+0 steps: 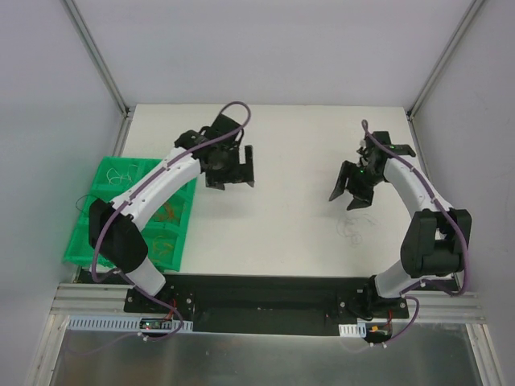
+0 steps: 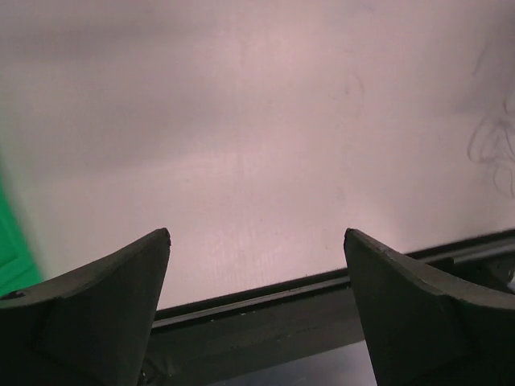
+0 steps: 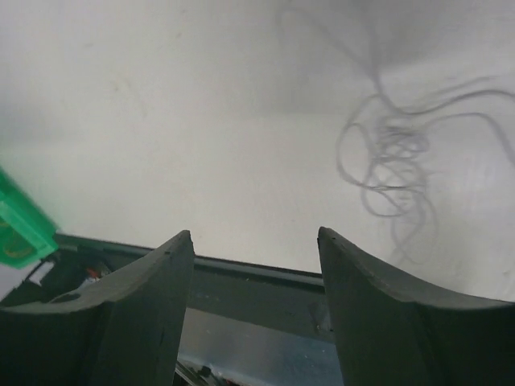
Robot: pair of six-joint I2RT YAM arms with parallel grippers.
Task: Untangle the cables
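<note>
1. Top external view, surroundings: a white table [image 1: 290,153] is enclosed by pale grey walls [image 1: 265,48] with metal corner posts. A green tray [image 1: 95,241] with compartments sits at the table's left edge. Thin pale strands [image 1: 121,171] are seen in its far compartment and orange strands [image 1: 169,213] in a nearer one.
2. Top external view, task thing: the cables [image 1: 352,229], a small clump of hair-thin loops, lie on the table on the right side, just in front of the right hand and apart from it.
3. Top external view, arms: the left arm is stretched over the tray towards the middle of the table. The left hand [image 1: 232,182] is held spread wide, with nothing in it. The right arm is bent inwards, and the right hand [image 1: 350,195] is likewise spread apart and holds nothing.
4. Left wrist view: bare table [image 2: 241,121] fills most of the frame, bounded by a black rail [image 2: 282,297]. The left hand [image 2: 257,237] is wide apart, with only table seen between its fingers. A corner of the tray [image 2: 12,249] shows at the left, and the cables [image 2: 495,145] are faintly seen at the right edge.
5. Right wrist view: the cables [image 3: 394,161] are seen as a loose tangle of thin grey loops on the table [image 3: 161,104], up and to the right of the fingers and untouched. The right hand [image 3: 256,233] is parted and grips nothing. The tray [image 3: 20,225] shows at the far left.
</note>
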